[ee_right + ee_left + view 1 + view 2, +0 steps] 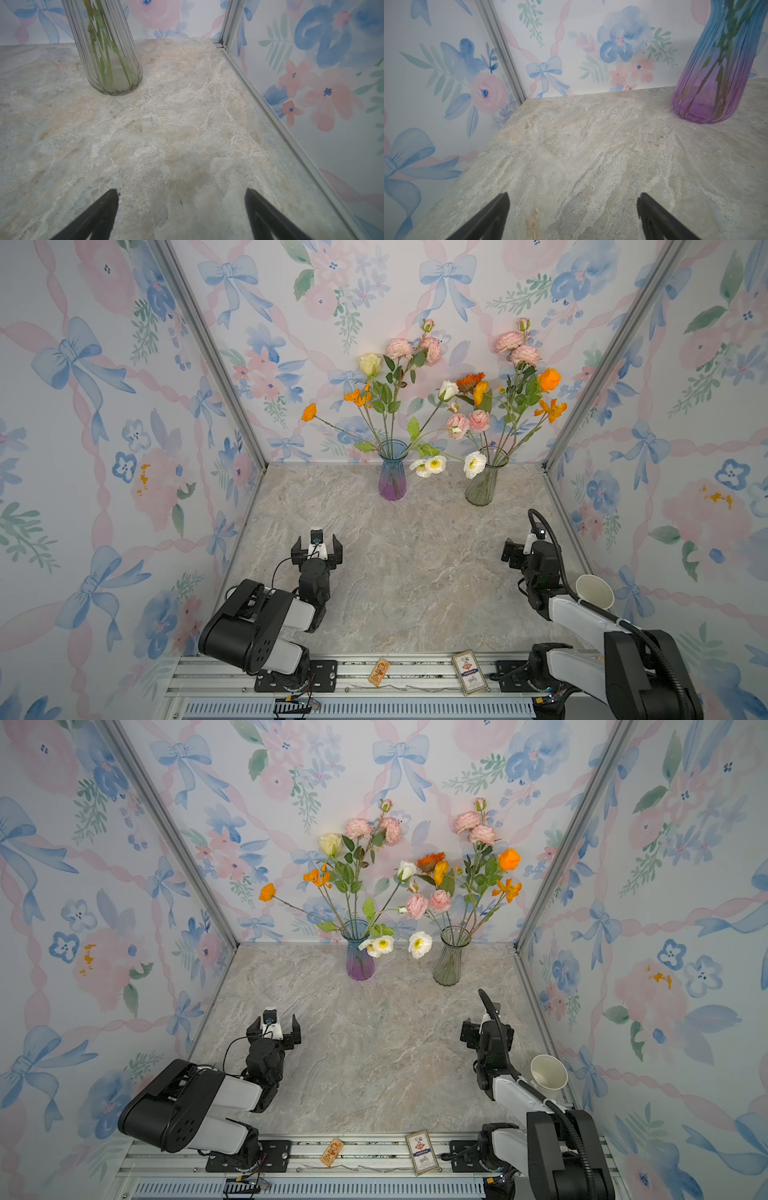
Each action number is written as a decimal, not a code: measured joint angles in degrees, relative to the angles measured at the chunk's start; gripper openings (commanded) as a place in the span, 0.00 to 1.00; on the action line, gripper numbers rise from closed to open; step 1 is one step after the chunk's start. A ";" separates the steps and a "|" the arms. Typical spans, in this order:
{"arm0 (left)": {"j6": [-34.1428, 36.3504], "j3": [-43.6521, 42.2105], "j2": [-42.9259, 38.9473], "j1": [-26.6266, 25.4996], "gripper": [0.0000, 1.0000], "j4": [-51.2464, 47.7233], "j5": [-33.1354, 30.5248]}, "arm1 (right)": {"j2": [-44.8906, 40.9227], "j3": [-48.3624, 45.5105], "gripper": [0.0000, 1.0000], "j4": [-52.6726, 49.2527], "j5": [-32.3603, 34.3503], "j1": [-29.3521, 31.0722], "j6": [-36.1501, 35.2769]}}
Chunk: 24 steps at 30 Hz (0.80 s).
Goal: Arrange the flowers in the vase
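Flowers [400, 348] all sit far back, none near the arms. Close to us, the left fingers [488, 220] are spread wide with nothing between them, and the right fingers [97, 220] are the same. Both hang over the bare worktop [415, 580], well away from any stem. A cup [594, 591] lies by the right arm, and I cannot tell if it touches. Farther back stand a blue vase [392, 477] and a clear vase [482, 485], near each other by the back wall. Every flower is in one of them; none lies on the worktop. The stems lean out and cross in the middle. I think a tug on one stem could drag the ones next to it or tip a tall glass vase. A wide swing could also knock the cup.
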 measured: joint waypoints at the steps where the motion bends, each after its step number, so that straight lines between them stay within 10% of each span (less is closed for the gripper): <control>1: -0.63 -0.59 0.52 1.79 0.98 1.66 1.36 | 1.16 -0.15 0.97 1.66 0.24 -0.24 -0.33; 24: -3.91 3.39 3.13 7.41 0.98 2.08 8.90 | 15.30 4.07 0.97 14.03 -6.95 2.91 -4.79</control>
